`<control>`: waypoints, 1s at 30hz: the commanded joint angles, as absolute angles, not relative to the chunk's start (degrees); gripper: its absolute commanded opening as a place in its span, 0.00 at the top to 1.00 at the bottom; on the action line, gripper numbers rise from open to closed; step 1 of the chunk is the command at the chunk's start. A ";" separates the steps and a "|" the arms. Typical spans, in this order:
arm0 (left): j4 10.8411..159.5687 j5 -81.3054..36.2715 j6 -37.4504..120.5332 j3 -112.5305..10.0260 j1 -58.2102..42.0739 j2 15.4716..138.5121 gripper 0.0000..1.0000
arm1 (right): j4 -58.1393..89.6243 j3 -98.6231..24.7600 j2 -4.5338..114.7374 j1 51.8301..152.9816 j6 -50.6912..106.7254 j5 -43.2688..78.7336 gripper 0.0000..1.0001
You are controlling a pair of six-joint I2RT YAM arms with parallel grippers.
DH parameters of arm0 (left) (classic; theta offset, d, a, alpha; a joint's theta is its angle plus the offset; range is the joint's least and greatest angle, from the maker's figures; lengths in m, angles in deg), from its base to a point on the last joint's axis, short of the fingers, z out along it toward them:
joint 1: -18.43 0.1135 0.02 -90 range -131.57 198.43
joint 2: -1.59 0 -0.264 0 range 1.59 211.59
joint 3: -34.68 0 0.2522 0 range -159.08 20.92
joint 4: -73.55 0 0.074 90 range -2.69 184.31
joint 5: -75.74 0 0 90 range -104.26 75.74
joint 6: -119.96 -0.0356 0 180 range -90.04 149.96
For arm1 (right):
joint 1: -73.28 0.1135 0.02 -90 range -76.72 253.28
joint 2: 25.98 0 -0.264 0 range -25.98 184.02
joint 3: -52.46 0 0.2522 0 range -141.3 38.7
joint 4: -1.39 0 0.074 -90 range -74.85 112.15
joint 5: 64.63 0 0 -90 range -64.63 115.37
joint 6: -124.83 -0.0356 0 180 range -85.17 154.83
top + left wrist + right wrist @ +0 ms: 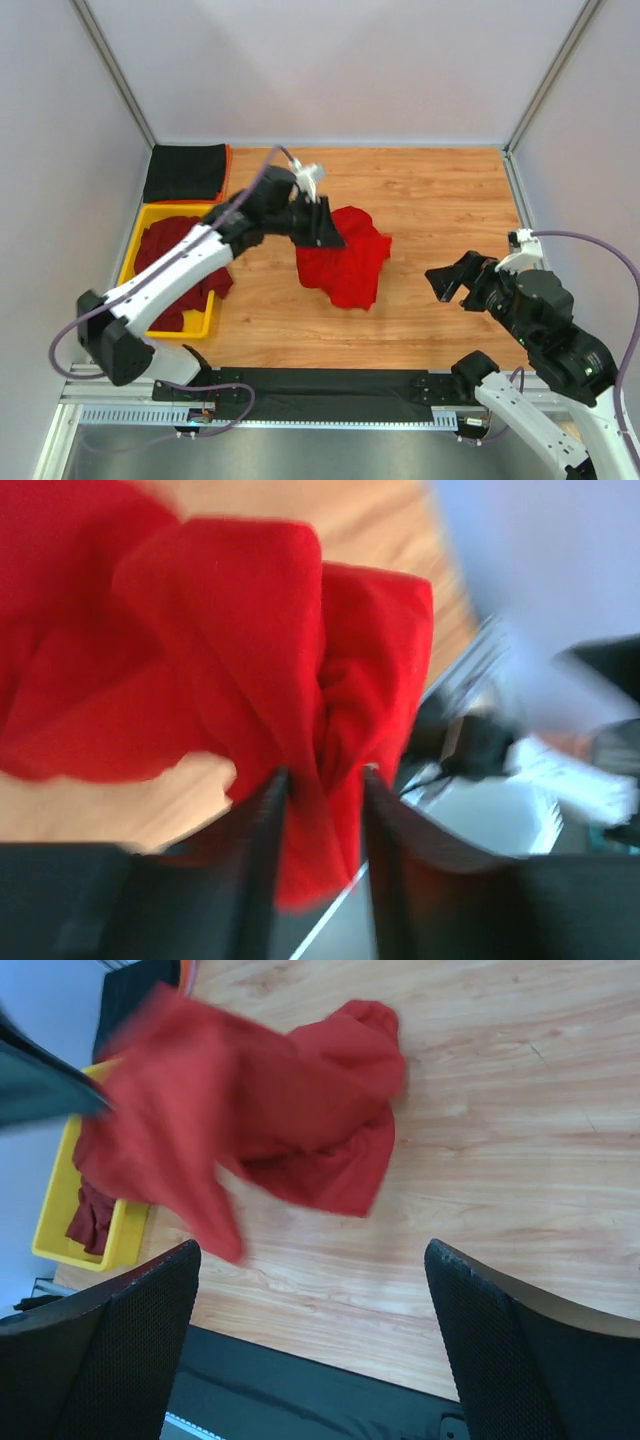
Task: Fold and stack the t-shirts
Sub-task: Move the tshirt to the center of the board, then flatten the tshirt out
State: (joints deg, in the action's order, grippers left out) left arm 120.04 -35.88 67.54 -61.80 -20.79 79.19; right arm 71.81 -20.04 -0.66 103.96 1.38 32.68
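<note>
A bright red t-shirt (345, 262) (300, 1130) lies crumpled on the wooden table, one part lifted toward my left gripper (325, 225). In the left wrist view a fold of the red t-shirt (250, 660) hangs between the parted fingers of the left gripper (325, 775), with a gap beside the cloth; the view is blurred. My right gripper (455, 280) (312, 1250) stands wide open to the right of the shirt, with nothing between its fingers. Dark maroon t-shirts (170, 250) fill a yellow tray. A black t-shirt (185, 172) lies folded at the back left.
The yellow tray (135, 240) (60, 1200) stands at the left edge of the table. A black mat (320, 385) runs along the near edge between the arm bases. Pale walls close in the left, back and right sides.
</note>
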 commanded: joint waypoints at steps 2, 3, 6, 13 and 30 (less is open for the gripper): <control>118.15 -34.75 67.49 -48.64 -24.37 81.65 0.49 | 70.52 -16.67 3.46 104.30 -1.99 36.44 0.07; 118.42 -32.73 67.40 -47.30 -24.28 80.96 0.44 | 70.17 -15.80 4.60 104.22 -2.43 36.88 0.09; 122.62 -22.02 66.44 -44.65 -22.80 78.32 0.31 | 65.27 -13.42 9.78 104.13 -3.49 38.47 0.11; 118.07 -26.38 67.67 -38.85 -9.61 82.25 0.33 | 46.55 -12.18 31.54 100.88 2.99 30.77 0.22; 109.72 -35.79 68.81 -39.55 -14.09 99.49 0.58 | 30.18 -5.42 49.95 98.33 1.78 11.56 0.39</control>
State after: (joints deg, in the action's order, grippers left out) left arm 112.91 -33.65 68.24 -37.89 -14.21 97.72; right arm 35.88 -6.07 49.53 98.32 2.98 11.72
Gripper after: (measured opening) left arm 0.470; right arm 0.626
